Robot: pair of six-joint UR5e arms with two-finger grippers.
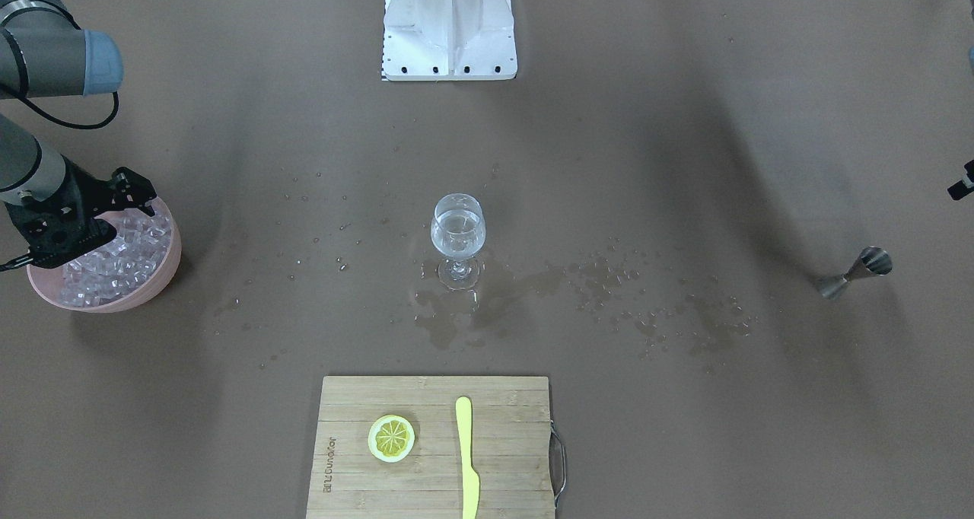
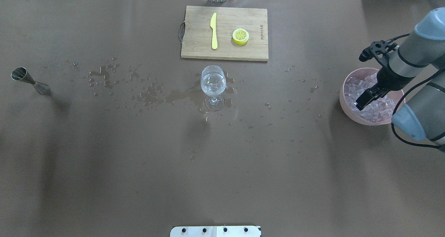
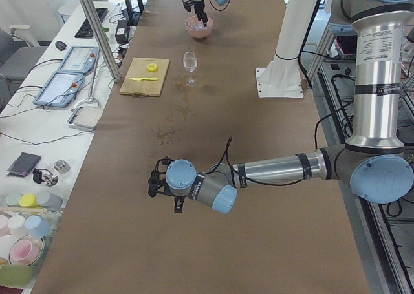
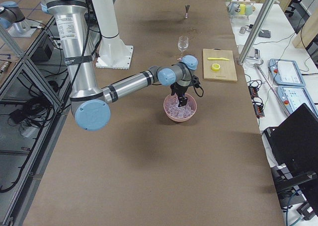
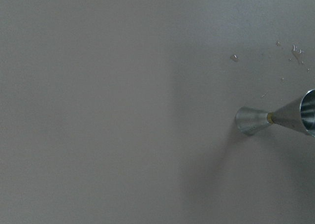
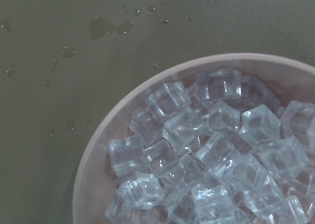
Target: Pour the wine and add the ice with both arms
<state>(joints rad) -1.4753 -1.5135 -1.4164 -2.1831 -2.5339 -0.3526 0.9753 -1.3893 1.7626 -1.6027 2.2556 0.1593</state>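
The right gripper dips among the ice in the pink bowl; it is spread wide. A glossy cube may squirt free, or the bowl may get shoved. At the bowl's 9 o'clock, the wine sits in the wine glass, ringed by puddles. Far at 9 o'clock, the left gripper, wide open, hovers by the jigger.

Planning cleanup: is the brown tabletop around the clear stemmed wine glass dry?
No, a wet puddle and scattered droplets lie on the brown tabletop around the foot of the clear stemmed wine glass.

Wine: glass, ctr; ice: pink bowl
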